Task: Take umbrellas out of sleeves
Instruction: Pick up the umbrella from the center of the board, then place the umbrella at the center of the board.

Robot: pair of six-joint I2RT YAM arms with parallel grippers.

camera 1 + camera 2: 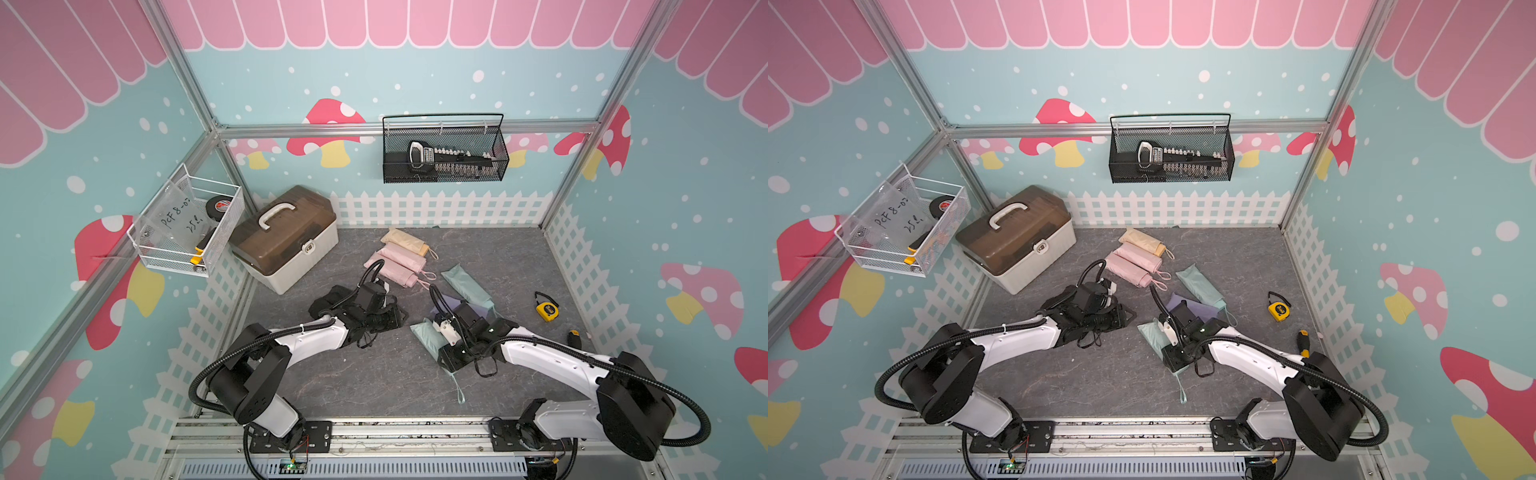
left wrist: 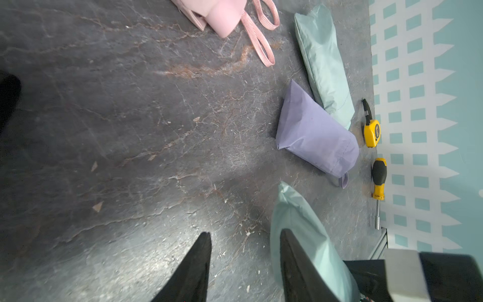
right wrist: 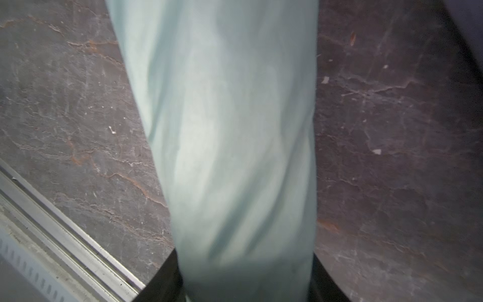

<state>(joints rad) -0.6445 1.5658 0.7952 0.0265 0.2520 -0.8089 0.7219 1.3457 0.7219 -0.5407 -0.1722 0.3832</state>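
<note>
**Right gripper clamped on a mint sleeve, left jaws apart beside it**

The grey stone-patterned table (image 1: 374,386) carries most things. The left arm (image 1: 316,336) reaches in over a heap of black fabric (image 1: 328,301); I cannot tell whether that heap is umbrella, sleeve or both. The right arm (image 1: 540,353) bends in toward the middle front. A closed toolbox (image 1: 286,245) with a brown lid stands at the rear left. A black mesh basket (image 1: 444,173) hangs on the back wall and a white wire basket (image 1: 226,228) on the left wall.

The front mint sleeve (image 3: 235,130) is held plump above the table between the two arms. The right gripper (image 3: 245,285) grasps it, with a black finger on either side of the cloth. A mint wrist loop (image 1: 457,388) trails from under that gripper toward the front edge. The left gripper (image 2: 245,234) is released, with bare table showing between its fingers. One finger (image 2: 295,261) overlaps the sleeve's pointed end in the left wrist view; contact is unclear.

Just behind lies a filled lilac sleeve (image 2: 313,133), touching a rear mint sleeve (image 2: 324,65). Further back, two pink umbrellas (image 1: 392,270) lie side by side, with a cream umbrella (image 1: 405,241) against them, nearest the back wall.

A yellow tape measure (image 1: 546,311) sits near the right wall, and a yellow-handled screwdriver (image 2: 379,177) lies just in front of it.
</note>
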